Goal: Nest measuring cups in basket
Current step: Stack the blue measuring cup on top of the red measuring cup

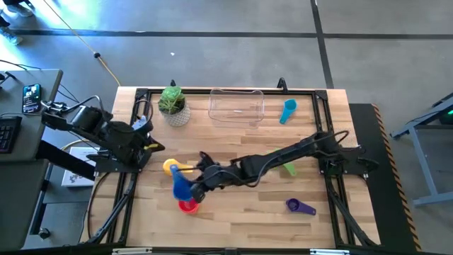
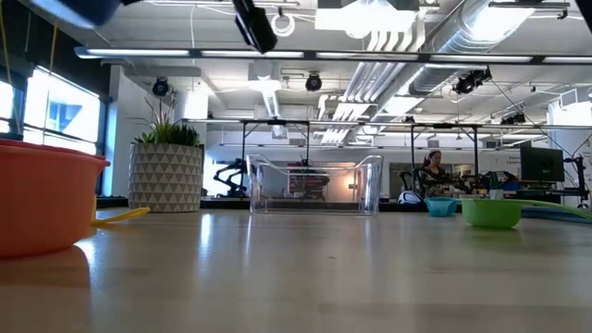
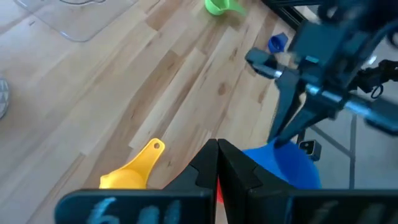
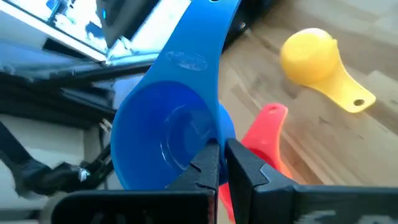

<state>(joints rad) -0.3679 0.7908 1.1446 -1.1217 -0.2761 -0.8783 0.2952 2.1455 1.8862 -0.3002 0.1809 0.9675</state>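
Observation:
My right gripper (image 1: 197, 188) reaches across to the table's near left and is shut on a blue measuring cup (image 1: 182, 188). A red cup (image 1: 188, 207) lies just beneath it, and a yellow cup (image 1: 172, 167) lies on the wood beside them. A green cup (image 1: 290, 168), a purple cup (image 1: 301, 206) and a light blue cup (image 1: 288, 111) lie farther right. The clear basket (image 1: 236, 106) stands at the far edge. My left gripper (image 1: 157, 146) hovers shut at the left with nothing in it. My right gripper pinches the blue cup's rim (image 4: 210, 144) on the side opposite the handle, one finger inside the bowl and one outside. The fingers (image 3: 292, 127) slant down onto it from the table's right. The cup is lifted and tilted, its handle (image 4: 205, 37) pointing away from the fingers.
A whitish pot with a green plant (image 1: 173, 106) stands left of the basket. Black rails (image 1: 226, 91) frame the tabletop. Bare wood lies between the basket and the cups at the near left.

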